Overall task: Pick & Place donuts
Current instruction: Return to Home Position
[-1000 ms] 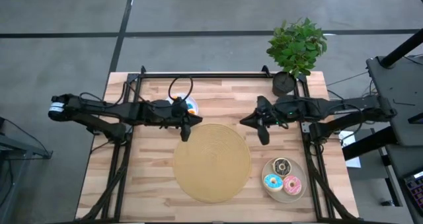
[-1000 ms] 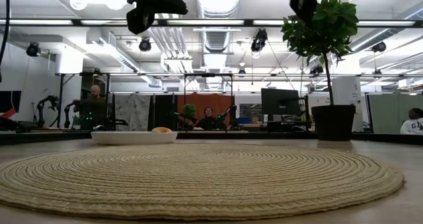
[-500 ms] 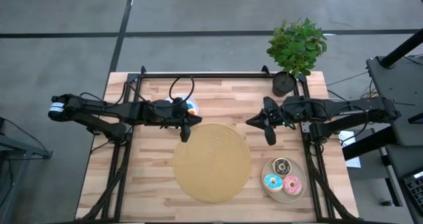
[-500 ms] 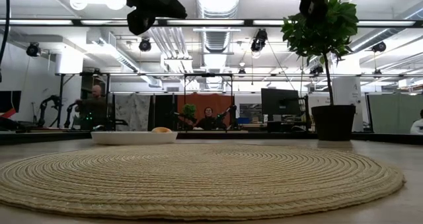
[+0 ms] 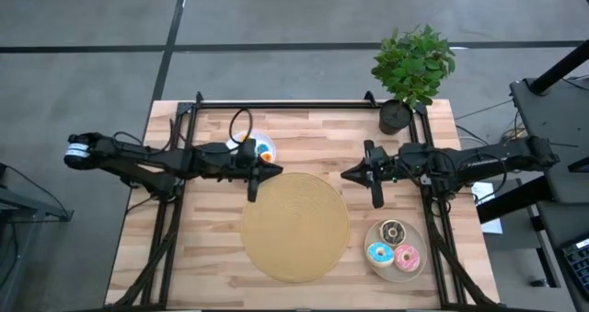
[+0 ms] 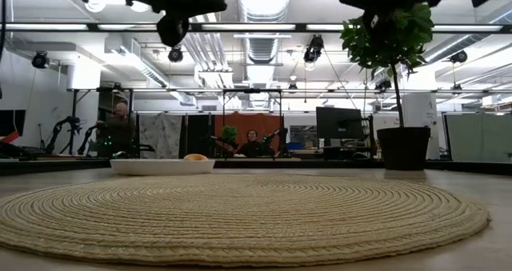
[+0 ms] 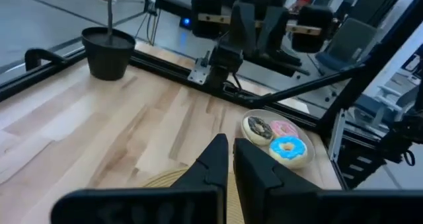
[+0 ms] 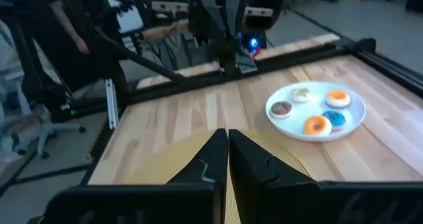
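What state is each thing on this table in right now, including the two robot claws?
Left gripper: shut, empty, raised above the table.
Right gripper: shut, empty, raised above the table.
White plate: holds five small donuts.
Beige plate: holds three iced donuts, chocolate, blue and pink.
Woven mat: lying flat at the table's middle.
Potted plant: upright at a table corner.

A round woven mat (image 5: pixel 294 225) is laid mid-bench (image 5: pixel 304 132) toward the near edge. Three iced donuts (image 5: pixel 379 253) are seen on a beige plate (image 5: pixel 420 233) at the near right corner, and small donuts (image 5: pixel 266 152) on a white plate (image 5: pixel 259 138) toward the far edge. The left gripper (image 5: pixel 253 185) is held at the mat's far left rim, the right gripper (image 5: pixel 374 189) just off its right side, and a potted plant (image 5: pixel 412 63) is set at the far right corner.
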You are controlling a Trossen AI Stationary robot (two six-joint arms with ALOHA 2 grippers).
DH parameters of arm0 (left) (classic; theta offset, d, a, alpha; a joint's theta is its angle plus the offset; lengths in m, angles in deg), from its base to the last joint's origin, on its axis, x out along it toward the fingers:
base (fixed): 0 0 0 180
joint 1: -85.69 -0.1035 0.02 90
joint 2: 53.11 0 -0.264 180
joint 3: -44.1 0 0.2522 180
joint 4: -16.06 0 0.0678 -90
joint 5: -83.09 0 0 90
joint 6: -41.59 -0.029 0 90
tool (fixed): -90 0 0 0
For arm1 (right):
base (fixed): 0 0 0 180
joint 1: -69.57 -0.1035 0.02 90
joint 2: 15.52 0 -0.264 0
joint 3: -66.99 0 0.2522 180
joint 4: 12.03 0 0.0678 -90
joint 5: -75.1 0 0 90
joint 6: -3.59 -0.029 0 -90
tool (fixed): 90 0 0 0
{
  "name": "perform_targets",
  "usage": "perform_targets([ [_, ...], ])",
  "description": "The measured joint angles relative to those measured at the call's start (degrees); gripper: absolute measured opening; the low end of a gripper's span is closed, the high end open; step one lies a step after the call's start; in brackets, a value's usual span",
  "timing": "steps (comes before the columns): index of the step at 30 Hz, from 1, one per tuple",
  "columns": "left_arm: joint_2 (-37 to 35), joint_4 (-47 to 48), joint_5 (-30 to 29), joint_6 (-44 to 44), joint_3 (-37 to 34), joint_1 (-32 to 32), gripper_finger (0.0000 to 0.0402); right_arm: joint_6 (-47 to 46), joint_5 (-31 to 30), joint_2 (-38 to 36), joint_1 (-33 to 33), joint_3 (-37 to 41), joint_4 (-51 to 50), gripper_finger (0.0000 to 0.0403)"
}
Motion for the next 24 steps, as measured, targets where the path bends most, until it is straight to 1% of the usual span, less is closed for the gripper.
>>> perform_targets([
  [2, -1.24, -1.29, 0.00, -0.15, -2.00, 0.02, 0.0000, 0.55, -0.02, -0.81, 0.00, 2.54, 3.36, 0.0009],
  [5, -3.21, -1.60, 0.00, -0.56, -4.71, 0.02, 0.0000, 0.81, -0.02, -2.30, 0.00, 5.36, 5.54, 0.0009],
  [17, -18.39, -2.42, -2.00, -6.72, -13.68, -0.15, 0.0000, 1.47, -0.22, -10.69, 0.27, 12.21, 5.97, 0.0009],
  [19, -20.23, -3.79, -2.11, -8.17, -15.32, -0.15, 0.0000, 1.49, -0.25, -11.71, 0.51, 13.20, 6.13, 0.0009],
  [20, -21.26, -4.33, -1.67, -8.60, -16.31, -0.15, 0.0000, 1.49, -0.24, -12.12, 0.62, 13.75, 6.27, 0.0009],
  [24, -24.52, -5.87, 3.47, -8.73, -19.51, -0.20, 0.0000, 3.17, -0.20, -14.32, 0.63, 15.65, 6.49, 0.0009],
])
